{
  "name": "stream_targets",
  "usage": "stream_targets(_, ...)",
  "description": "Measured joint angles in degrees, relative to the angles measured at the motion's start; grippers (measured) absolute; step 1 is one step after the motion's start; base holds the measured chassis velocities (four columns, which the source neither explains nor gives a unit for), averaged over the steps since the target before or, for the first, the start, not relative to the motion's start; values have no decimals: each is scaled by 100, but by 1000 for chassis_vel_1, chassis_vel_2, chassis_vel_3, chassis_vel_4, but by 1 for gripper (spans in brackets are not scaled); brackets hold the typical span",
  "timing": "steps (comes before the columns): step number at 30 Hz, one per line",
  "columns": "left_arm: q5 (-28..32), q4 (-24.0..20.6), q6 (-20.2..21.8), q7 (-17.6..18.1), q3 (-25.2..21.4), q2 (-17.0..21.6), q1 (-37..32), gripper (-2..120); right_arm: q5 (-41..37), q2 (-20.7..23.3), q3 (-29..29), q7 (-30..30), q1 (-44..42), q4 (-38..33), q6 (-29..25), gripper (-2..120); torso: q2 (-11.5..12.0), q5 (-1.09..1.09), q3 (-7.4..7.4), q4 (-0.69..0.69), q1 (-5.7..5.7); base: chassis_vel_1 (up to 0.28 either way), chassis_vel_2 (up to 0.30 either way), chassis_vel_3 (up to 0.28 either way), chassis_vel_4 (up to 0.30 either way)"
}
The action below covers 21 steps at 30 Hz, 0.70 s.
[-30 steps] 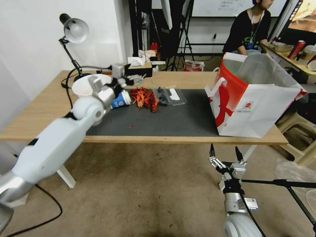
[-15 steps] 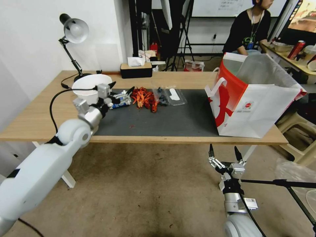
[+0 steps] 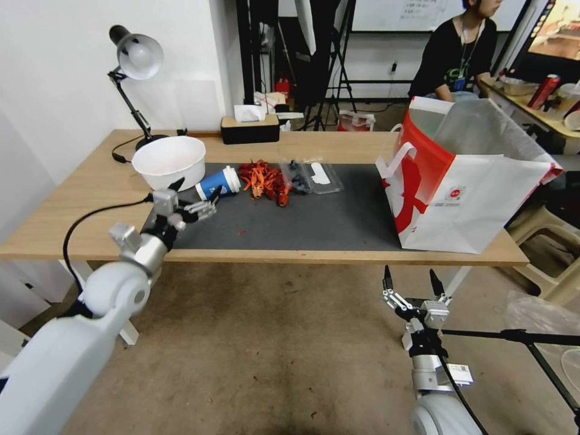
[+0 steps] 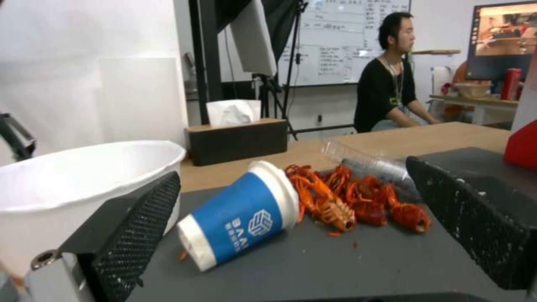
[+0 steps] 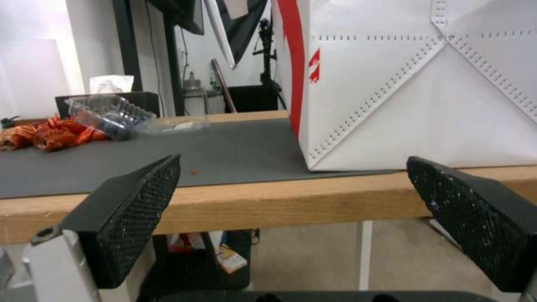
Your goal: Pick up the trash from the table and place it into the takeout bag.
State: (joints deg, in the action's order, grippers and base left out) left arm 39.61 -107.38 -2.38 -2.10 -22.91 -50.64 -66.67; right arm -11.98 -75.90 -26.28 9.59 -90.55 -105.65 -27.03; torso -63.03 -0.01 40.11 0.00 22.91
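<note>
A blue paper cup with a white lid lies on its side at the left end of the dark mat on the table. Beside it is a heap of red crayfish shells, then a clear plastic container. My left gripper is open, low over the mat just in front of the cup, which lies ahead between its fingers. The takeout bag stands open at the table's right end. My right gripper is open just in front of the table's front edge, about level with the table top, facing the bag.
A white bowl stands close behind the left gripper, to the left of the cup. A desk lamp and a tissue box sit at the back of the table. A black tripod leg runs past the right arm.
My left arm has come down and drawn back from above the bowl and cup to a low spot in front of the cup. The right arm has stayed put.
</note>
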Motion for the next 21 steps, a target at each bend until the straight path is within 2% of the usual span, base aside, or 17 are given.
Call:
stream_targets(6, -279, -156, -78, 47, -322, -286, -487, 100, 5, 0, 1, 3, -14, 1, -10, 100, 0, 2, 0, 0, 0, 0, 0, 0, 0)
stream_targets(13, -438, -230, -146, 47, -491, -475, -779, 100, 5, 19, 0, 7, -14, 1, -12, 100, 0, 1, 0, 0, 0, 0, 0, 0, 0)
stream_targets(21, -742, -306, -427, 31, -859, -913, -1395, 100, 1, -11, 32, 7, 22, 53, -16, 100, 0, 0, 0, 0, 0, 0, 0, 0, 0)
